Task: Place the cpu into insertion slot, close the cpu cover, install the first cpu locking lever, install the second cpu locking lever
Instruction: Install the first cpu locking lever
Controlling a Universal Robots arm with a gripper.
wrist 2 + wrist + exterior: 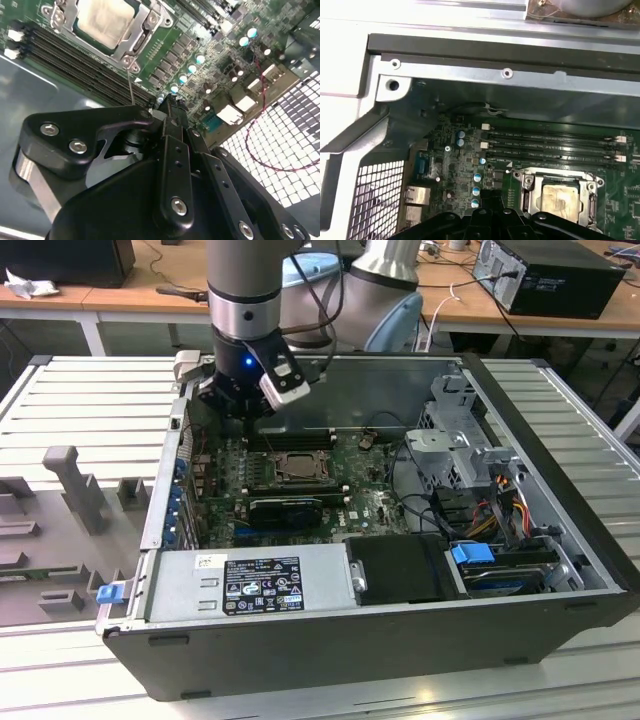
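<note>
The gripper (172, 107), fingers pressed together and holding nothing, is hovering beside the insertion slot (559, 196), where the cpu (106, 19) is sitting under the closed cpu cover (131, 44).

Silver-grey arm (240, 280) with a black band, a blue light glowing at the wrist and a black cable looping beside it. Black gripper (172, 107), its links studded with silver screws.
</note>
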